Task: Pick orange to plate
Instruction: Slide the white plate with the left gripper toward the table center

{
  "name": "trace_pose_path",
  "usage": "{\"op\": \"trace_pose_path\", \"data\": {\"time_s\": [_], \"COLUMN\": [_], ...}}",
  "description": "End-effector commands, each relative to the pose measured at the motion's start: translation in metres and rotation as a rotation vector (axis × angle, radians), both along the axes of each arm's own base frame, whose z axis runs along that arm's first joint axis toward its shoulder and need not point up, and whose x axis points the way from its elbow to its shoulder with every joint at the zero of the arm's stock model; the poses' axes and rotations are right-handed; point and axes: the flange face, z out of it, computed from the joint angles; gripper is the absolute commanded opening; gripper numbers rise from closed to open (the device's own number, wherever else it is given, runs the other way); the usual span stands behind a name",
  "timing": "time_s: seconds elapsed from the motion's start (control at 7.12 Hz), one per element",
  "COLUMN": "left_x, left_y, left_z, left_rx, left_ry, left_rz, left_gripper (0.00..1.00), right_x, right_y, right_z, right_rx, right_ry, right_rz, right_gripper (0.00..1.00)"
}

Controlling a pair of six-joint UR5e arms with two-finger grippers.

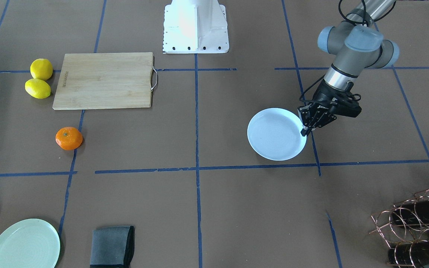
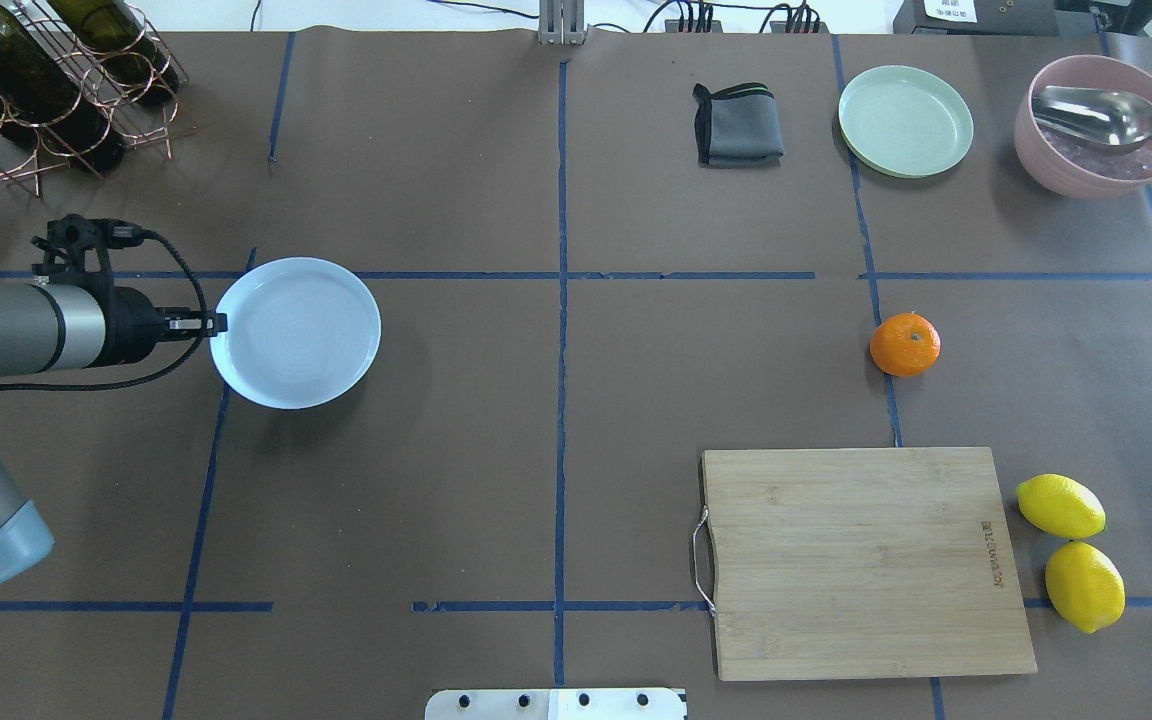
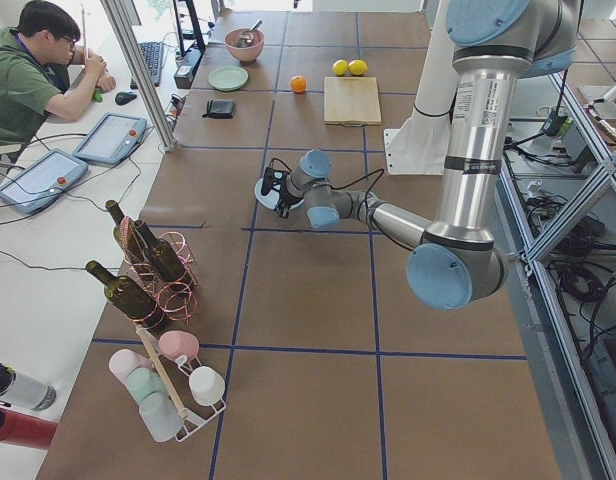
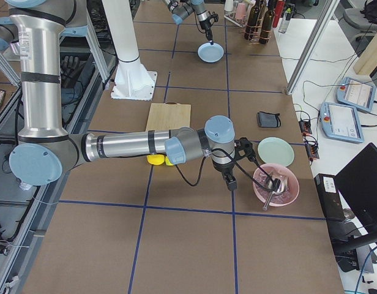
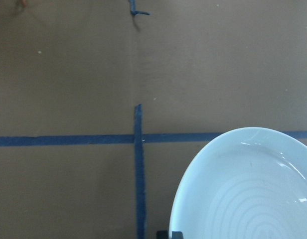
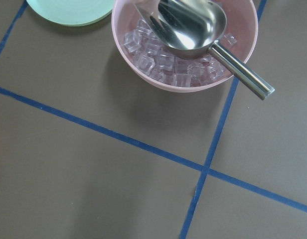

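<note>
Left gripper: the gripper (image 2: pixel 219 322) is narrowed onto the near-left rim of the plate (image 2: pixel 296 332), its thin black fingers pinching the edge.
Orange: the orange (image 2: pixel 905 344) sits on the tabletop (image 2: pixel 456 420), well apart from the left gripper, on the far side of the centre tape line.
Right gripper: the gripper (image 4: pixel 231 182) hangs just beside the pink bowl (image 2: pixel 1046 165); it is wide open.
Near row: a rectangular bamboo cutting board (image 2: pixel 861 560) with a wire handle, and two glossy, dimpled lemons (image 2: pixel 1061 505).
Middle: the plate is smooth, round and pale blue-white with faint concentric rings; the orange is round, slightly flattened and pebbled.
Far row: a folded grey cloth (image 2: pixel 739 126), a matte green plate (image 2: pixel 905 120), and the bowl holding clear ice cubes (image 6: pixel 158 59) and a shiny metal scoop (image 2: pixel 1096 115).
</note>
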Motion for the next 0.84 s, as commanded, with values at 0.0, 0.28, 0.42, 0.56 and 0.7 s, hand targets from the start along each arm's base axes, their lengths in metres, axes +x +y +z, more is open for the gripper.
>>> {"op": "trace_pose_path", "data": {"time_s": [0.0, 0.28, 0.42, 0.56, 0.7], "left_x": [0.117, 0.175, 0.178, 0.179, 0.178], "left_y": [0.020, 0.029, 0.030, 0.031, 0.031], "left_z": [-0.090, -0.120, -0.122, -0.119, -0.121], "left_rx": [-0.132, -0.135, -0.141, -0.143, -0.142], "left_ry": [0.043, 0.042, 0.046, 0.042, 0.044], "left_rz": [0.018, 0.012, 0.010, 0.011, 0.011], "left_gripper": [0.00, 0.00, 0.00, 0.00, 0.50], "right_x": [0.000, -0.001, -0.001, -0.001, -0.001], "right_y": [0.001, 0.002, 0.002, 0.002, 0.002], "right_z": [0.000, 0.000, -0.001, -0.001, 0.000], "right_rx": [-0.001, -0.003, -0.002, 0.000, -0.003], "right_ry": [-0.002, -0.013, -0.013, -0.013, -0.013], "right_rz": [-0.001, -0.005, -0.005, -0.005, -0.005], "right_gripper": [1.00, 1.00, 1.00, 1.00, 1.00]}}
